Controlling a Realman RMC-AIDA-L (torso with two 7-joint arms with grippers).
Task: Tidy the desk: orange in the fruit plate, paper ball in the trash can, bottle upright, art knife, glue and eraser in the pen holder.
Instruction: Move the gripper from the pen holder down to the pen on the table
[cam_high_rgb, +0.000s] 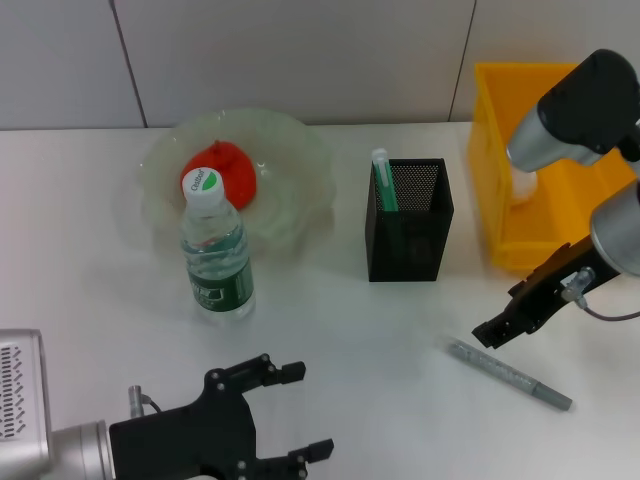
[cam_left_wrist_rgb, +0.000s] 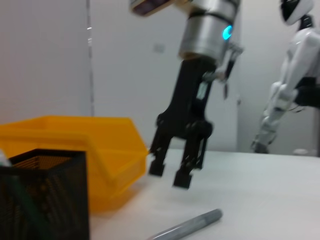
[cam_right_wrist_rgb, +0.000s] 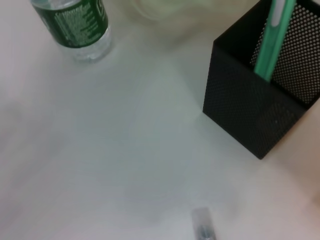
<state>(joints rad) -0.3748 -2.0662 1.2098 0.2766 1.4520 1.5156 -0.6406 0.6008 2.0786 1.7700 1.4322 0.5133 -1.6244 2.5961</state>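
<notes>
The orange (cam_high_rgb: 224, 168) lies in the pale green fruit plate (cam_high_rgb: 290, 160). In front of the plate the bottle (cam_high_rgb: 216, 256) stands upright. A green-and-white glue stick (cam_high_rgb: 383, 180) stands in the black mesh pen holder (cam_high_rgb: 408, 225). The grey art knife (cam_high_rgb: 510, 375) lies flat on the table to the right. My right gripper (cam_high_rgb: 490, 333) hangs open just above the knife's far end; the left wrist view shows nothing between its fingers (cam_left_wrist_rgb: 156, 167). A white paper ball (cam_high_rgb: 522, 188) sits in the yellow trash can (cam_high_rgb: 500, 120). My left gripper (cam_high_rgb: 300, 412) rests open at the front left. The eraser is out of view.
The yellow trash can (cam_left_wrist_rgb: 75, 145) stands right of the pen holder (cam_left_wrist_rgb: 42, 200), with the knife (cam_left_wrist_rgb: 187, 227) in front of both. A white humanoid robot (cam_left_wrist_rgb: 295, 75) stands beyond the table. Bare table lies between the bottle (cam_right_wrist_rgb: 75, 25) and the pen holder (cam_right_wrist_rgb: 265, 110).
</notes>
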